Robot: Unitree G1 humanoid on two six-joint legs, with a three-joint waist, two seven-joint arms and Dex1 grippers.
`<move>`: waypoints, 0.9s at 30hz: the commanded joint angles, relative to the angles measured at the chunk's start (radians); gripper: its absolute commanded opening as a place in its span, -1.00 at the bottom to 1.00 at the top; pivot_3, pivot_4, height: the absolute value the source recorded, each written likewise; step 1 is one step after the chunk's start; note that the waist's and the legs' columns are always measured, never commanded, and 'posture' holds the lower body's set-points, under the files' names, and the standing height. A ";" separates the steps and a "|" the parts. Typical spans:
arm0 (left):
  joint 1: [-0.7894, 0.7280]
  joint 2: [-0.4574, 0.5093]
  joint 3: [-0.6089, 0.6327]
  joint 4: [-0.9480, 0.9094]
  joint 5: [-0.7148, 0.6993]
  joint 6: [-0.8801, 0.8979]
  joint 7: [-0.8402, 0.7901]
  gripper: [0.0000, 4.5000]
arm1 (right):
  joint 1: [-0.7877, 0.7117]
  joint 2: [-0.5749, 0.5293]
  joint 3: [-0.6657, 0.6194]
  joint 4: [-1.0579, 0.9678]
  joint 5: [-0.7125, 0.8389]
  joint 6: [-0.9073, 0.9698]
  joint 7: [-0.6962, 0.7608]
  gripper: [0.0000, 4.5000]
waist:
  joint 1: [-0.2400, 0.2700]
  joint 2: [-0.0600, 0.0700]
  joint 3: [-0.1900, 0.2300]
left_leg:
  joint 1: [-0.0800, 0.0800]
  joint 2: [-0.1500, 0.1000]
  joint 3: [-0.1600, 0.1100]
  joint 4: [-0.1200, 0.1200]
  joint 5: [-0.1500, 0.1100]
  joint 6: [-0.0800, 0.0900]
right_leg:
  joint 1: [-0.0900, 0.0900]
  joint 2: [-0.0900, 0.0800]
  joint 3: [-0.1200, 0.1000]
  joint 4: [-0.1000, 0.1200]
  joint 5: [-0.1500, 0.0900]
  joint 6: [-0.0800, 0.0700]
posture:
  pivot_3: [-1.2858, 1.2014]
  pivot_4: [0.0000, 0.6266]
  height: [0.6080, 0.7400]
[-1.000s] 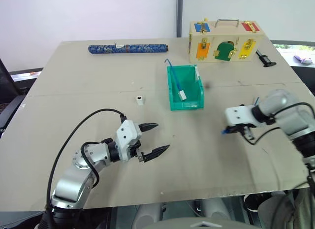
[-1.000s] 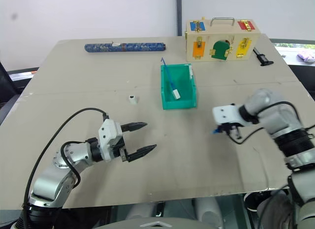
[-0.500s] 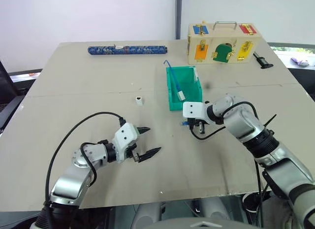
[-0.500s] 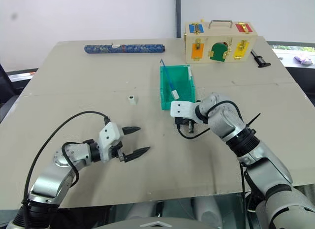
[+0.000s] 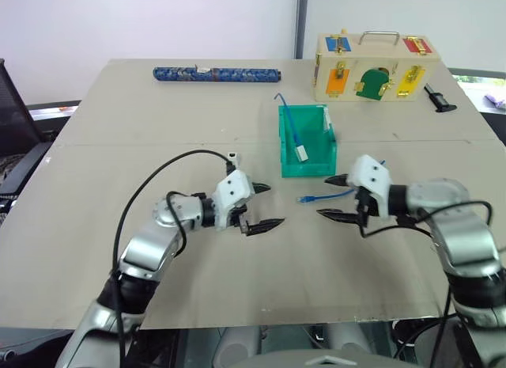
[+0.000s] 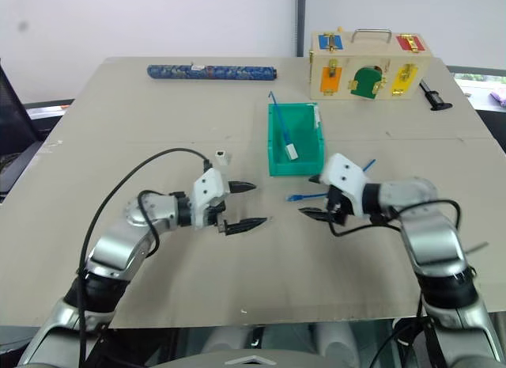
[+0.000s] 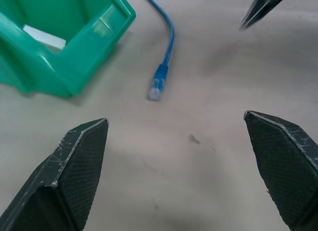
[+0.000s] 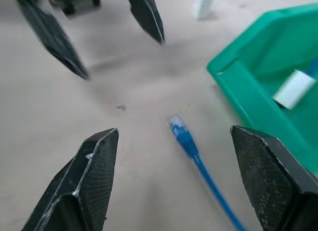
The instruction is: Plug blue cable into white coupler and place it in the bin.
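Your biggest risk is the table [image 5: 118, 130] letting the loose blue cable [image 5: 326, 196] skid away beside the bin [image 5: 305, 164]. Your left gripper [image 5: 259, 206] and right gripper [image 5: 334, 197] both gape empty. The white coupler [image 5: 234, 156] sits apart and could tip when nudged.

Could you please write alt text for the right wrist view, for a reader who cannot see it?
The blue cable lies loose on the table between the open right end effector fingers, plug tip toward the open left end effector. The bin sits beside it; the white coupler stands beyond.
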 commanded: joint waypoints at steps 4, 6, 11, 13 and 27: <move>-0.140 -0.109 -0.084 0.155 0.093 0.029 0.038 1.00 | 0.312 0.030 -0.246 -0.267 0.142 -0.081 -0.112 0.57 | -0.008 0.000 0.000 | 0.001 0.000 0.003 0.001 0.000 0.000 | 0.000 0.000 0.002 0.000 0.000 0.000 | 0.03 -0.52 1.00; -0.171 -0.133 -0.097 0.188 0.103 0.033 0.033 1.00 | 0.410 0.046 -0.289 -0.323 0.162 -0.106 -0.139 0.57 | -0.009 0.000 0.000 | 0.002 0.000 0.003 0.001 0.000 0.000 | 0.001 0.001 0.002 0.000 0.000 0.001 | 0.03 -0.52 1.00; -0.225 -0.161 -0.148 0.296 0.169 0.003 0.018 0.75 | 0.601 0.089 -0.372 -0.385 0.219 -0.213 -0.174 0.67 | -0.014 0.001 0.000 | 0.004 0.001 0.003 0.001 0.000 0.000 | 0.003 0.002 0.002 0.001 -0.001 0.003 | 0.03 -0.52 1.00; -0.236 -0.163 -0.162 0.320 0.186 -0.002 0.004 0.38 | 0.642 0.088 -0.397 -0.394 0.236 -0.236 -0.190 0.67 | -0.013 0.000 -0.001 | 0.004 0.001 0.003 0.002 0.000 0.000 | 0.003 0.002 0.002 0.000 -0.002 0.004 | 0.03 -0.52 1.00; -0.169 -0.147 -0.114 0.210 0.095 -0.115 -0.165 -0.99 | 0.586 0.038 -0.321 -0.427 0.386 0.017 -0.436 0.67 | -0.012 0.001 -0.001 | 0.004 0.002 0.003 0.002 0.000 0.000 | 0.004 0.001 0.002 0.000 -0.001 0.001 | 0.03 -0.52 1.00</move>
